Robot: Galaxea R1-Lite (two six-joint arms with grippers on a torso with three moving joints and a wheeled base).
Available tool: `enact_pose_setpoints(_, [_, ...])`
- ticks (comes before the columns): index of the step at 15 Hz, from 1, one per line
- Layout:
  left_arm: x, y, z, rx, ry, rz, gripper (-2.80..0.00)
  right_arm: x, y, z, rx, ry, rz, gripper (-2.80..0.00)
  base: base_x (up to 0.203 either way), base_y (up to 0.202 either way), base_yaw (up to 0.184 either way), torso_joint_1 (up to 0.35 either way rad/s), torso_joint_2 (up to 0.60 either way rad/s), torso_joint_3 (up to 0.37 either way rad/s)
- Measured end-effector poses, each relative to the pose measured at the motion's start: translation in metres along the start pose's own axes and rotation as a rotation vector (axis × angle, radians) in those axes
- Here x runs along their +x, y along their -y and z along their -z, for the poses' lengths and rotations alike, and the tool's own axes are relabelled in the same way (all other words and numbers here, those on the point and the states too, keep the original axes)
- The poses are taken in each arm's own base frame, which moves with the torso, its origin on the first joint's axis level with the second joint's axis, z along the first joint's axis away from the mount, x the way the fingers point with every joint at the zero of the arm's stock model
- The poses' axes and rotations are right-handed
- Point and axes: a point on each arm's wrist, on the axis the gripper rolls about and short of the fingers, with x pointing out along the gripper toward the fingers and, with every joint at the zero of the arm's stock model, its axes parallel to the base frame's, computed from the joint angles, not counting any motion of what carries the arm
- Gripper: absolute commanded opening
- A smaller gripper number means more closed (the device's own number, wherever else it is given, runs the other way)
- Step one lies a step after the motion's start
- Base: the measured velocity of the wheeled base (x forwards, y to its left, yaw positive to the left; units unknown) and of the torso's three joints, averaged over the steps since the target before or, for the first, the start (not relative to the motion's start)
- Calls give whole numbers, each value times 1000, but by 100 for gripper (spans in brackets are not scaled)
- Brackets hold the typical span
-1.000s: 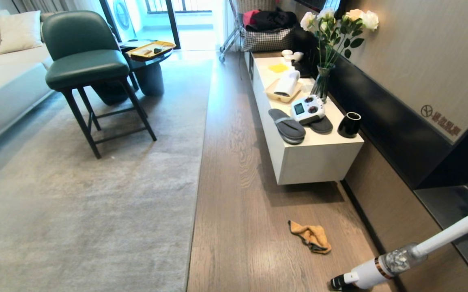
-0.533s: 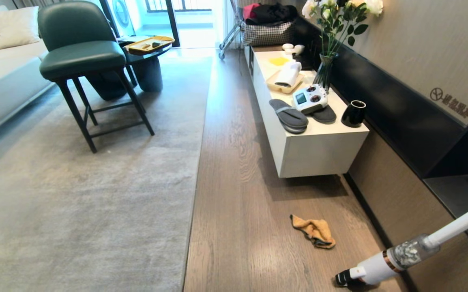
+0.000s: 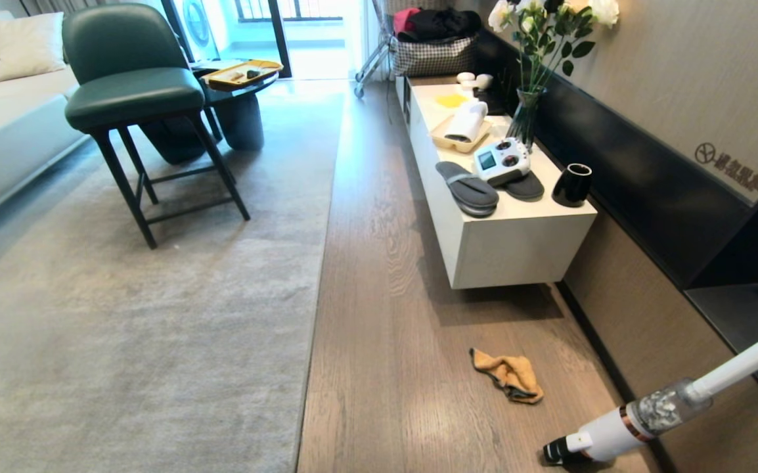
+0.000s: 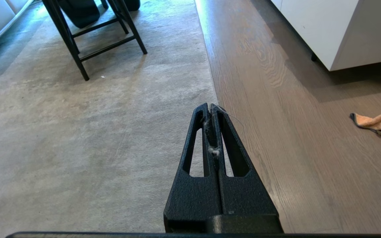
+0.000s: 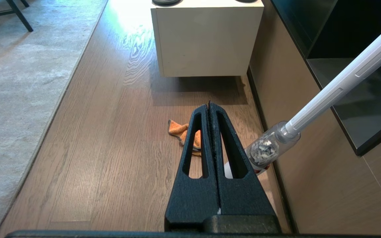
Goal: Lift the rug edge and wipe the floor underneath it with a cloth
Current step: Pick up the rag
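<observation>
- Left end effector (image 4: 210, 107): I see its two black fingers pressed together, nothing held, with wisps of pale lint caught along the seam. It hangs over the rug edge (image 4: 210, 86), tips near the line where pile meets floor (image 4: 276, 132).
- Right end effector (image 5: 208, 105): fingers likewise together and empty. It hangs above bare floor, with the cloth (image 5: 180, 130) beyond and partly hidden behind its left finger.
- Neither arm shows in the head view.
- Rug edge (image 3: 318, 276) runs straight up the room and lies flat, no part lifted.
- Cloth (image 3: 509, 374) lies crumpled on the floor (image 3: 385, 328), well apart from the rug, between it and the wall, just in front of the white cabinet (image 3: 517, 249).
- Cabinet top carries grey slippers (image 3: 468, 189), a white remote controller (image 3: 501, 159), a black cup (image 3: 572, 184), a rolled white towel (image 3: 468, 121) on a tray, and a vase of flowers (image 3: 527, 115).
- White stick vacuum (image 3: 648, 417) leans near the wall, beside the cloth.
- Green chair (image 3: 133, 98) stands on the rug.
</observation>
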Motion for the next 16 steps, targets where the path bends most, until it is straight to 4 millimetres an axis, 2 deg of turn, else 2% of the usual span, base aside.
enact_pose_setpoints(6, [0, 0, 0, 0, 0, -1, -280, 0, 0, 0, 0, 0, 0, -280, 0, 0, 0, 30, 62, 68])
enact_pose_setpoints(16, [0, 0, 0, 5, 1, 14, -280, 0, 0, 0, 0, 0, 0, -280, 0, 0, 0, 2, 3, 2])
